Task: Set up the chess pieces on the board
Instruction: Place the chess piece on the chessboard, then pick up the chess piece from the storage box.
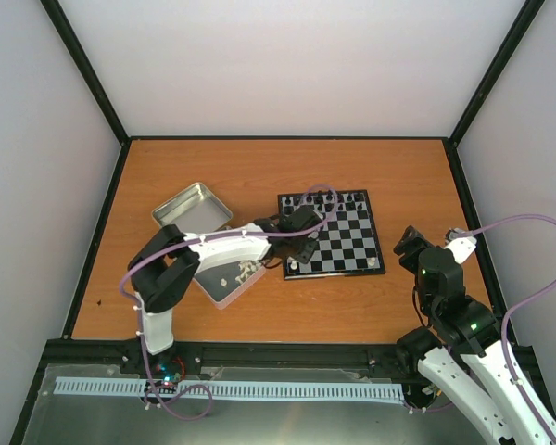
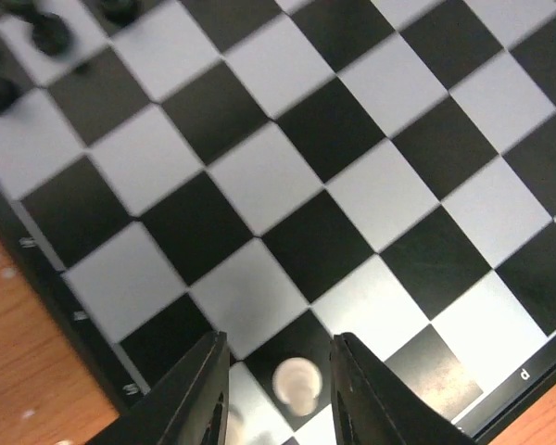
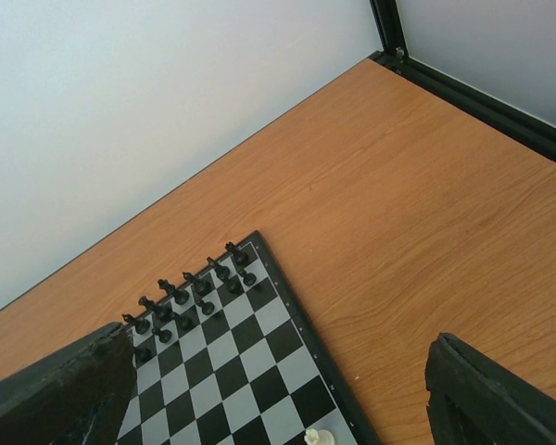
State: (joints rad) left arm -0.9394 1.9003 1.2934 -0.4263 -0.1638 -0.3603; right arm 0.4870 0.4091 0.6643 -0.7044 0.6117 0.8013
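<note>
Two arms reach from the near edge of the table (image 1: 259,320). At the left, the left arm (image 1: 181,269) bends at its elbow and stretches rightward, low over a tin (image 1: 213,289) holding loose white pieces (image 1: 244,272); another tin (image 1: 193,206) lies just beyond it. The left gripper (image 1: 301,248) points down over the near-left corner of the board (image 1: 347,243). Seen from its wrist, the jaws are parted a little and straddle a white piece (image 2: 295,382) standing on a dark square, with a thin gap on each side, so nothing is pinched. The board's black border and the bare wood run just beside the fingers (image 2: 199,399). Open squares stretch across the board's middle; black pieces (image 1: 324,198) fill its two far rows, and one more white piece (image 1: 374,262) stands at the near-right corner. Further right, the right arm (image 1: 454,306) is folded up near its base, with the right gripper (image 1: 410,243) raised just off the board's right edge, jaws spread wide around nothing, with open table between it and the side wall (image 1: 524,120).
</note>
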